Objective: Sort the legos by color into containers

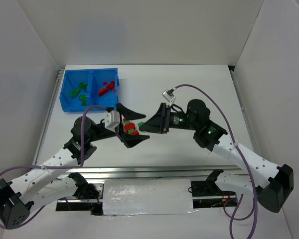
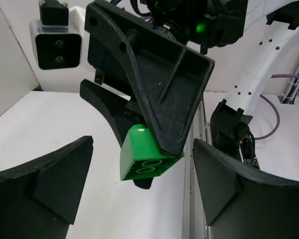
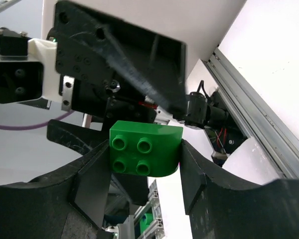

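Right gripper (image 3: 145, 162) is closed on a green lego (image 3: 145, 155), one finger (image 3: 89, 181) pressed to each side of it. The studs face the right wrist camera and the hollow underside faces the left wrist camera. Left gripper (image 1: 133, 127) meets it nose to nose with its jaws spread wide. Its fingers (image 2: 55, 179) stand on either side of the lego and of the right fingers, well apart from both and gripping nothing. From above, red legos show with green ones between the left gripper's jaws. This all sits at mid-table (image 1: 189, 89), just ahead of the arm bases. The bin (image 1: 70, 105) lies at the far left corner, beyond the left arm. Green legos (image 1: 77, 91) are in its left compartment and red legos (image 1: 107, 88) in its right. The left arm's purple cable (image 1: 92, 107) arcs across the bin's near wall.
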`<state>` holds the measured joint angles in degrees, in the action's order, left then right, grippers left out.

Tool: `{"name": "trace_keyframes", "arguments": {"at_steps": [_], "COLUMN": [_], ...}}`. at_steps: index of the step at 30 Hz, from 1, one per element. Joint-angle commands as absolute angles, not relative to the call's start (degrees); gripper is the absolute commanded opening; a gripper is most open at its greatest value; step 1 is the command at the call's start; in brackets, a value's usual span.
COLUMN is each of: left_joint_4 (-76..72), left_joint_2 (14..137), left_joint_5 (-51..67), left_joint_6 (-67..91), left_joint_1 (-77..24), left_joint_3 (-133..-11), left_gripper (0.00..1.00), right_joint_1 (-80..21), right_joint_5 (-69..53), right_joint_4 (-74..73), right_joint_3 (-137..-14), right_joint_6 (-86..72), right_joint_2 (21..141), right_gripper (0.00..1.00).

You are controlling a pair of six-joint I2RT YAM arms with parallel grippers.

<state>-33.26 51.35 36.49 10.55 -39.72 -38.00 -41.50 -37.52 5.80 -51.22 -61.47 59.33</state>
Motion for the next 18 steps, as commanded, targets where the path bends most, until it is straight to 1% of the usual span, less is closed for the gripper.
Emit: {"name": "trace_keyframes", "arguments": {"at_steps": [1,2,4,6,7,8,9,10,11,12,13,15,16,17,18], "left_joint_4": [-35.1,-34.3,-33.4,-32.3,-32.1,-31.4,-30.9,-30.2,-29.0,-28.5,-28.0,-25.2,-23.8,-22.3,-18.6], "left_joint_2": [51.0,50.5,50.0,49.5,49.4,49.5,49.6,50.0,50.3,50.5,51.2,52.0,53.3,54.3,55.6], "left_joint_5": [38.9,38.8,38.2,37.5,36.7,36.2,35.2,31.8,29.6,27.0,19.3,8.1,1.2,-14.2,-21.0], "left_joint_6": [9.1,8.8,8.5,8.2,7.9,8.0,8.0,8.2,8.3,8.6,9.0,9.7,10.8,11.5,12.2], "left_joint_1": [-40.2,-40.2,-40.3,-40.2,-40.2,-40.2,-40.2,-40.2,-40.2,-40.2,-40.2,-40.2,-40.2,-39.5,-38.3], "left_joint_3": [-41.0,-41.0,-41.0,-41.1,-41.4,-41.5,-41.7,-42.3,-42.4,-42.5,-42.7,-43.1,-43.8,-44.6,-45.7], "left_gripper": [0.90,0.77,0.63,0.43,0.25,0.19,0.13,0.01,0.00,0.00,0.00,0.00,0.00,0.00,0.00], "right_joint_1": [-42.0,-42.0,-42.0,-42.1,-42.1,-42.1,-42.0,-42.0,-41.9,-41.7,-41.2,-38.8,-37.4,-36.0,-32.8], "right_joint_5": [-37.4,-37.1,-36.5,-36.5,-36.6,-36.7,-36.7,-36.4,-36.1,-34.9,-33.9,-31.2,-27.6,-25.5,-23.4], "right_joint_4": [9.5,9.3,9.1,9.2,9.6,9.7,9.8,9.6,9.3,8.8,6.6,3.1,-1.2,-3.3,-5.1], "right_joint_3": [-53.6,-53.5,-53.5,-53.6,-53.5,-53.6,-53.5,-53.4,-53.0,-52.9,-52.8,-52.9,-52.8,-52.1,-51.6], "right_joint_6": [-61.6,-61.6,-61.4,-61.5,-61.6,-61.4,-61.3,-61.3,-60.8,-60.3,-59.6,-56.6,-55.6,-54.2,-53.6], "right_joint_2": [59.9,59.6,59.4,59.5,59.6,59.7,59.7,59.6,59.2,58.9,58.5,56.6,54.6,53.4,52.0], "right_gripper": [0.03,0.03,0.03,0.04,0.06,0.09,0.24,0.35,0.70,0.84,0.98,1.00,1.00,1.00,1.00]}}
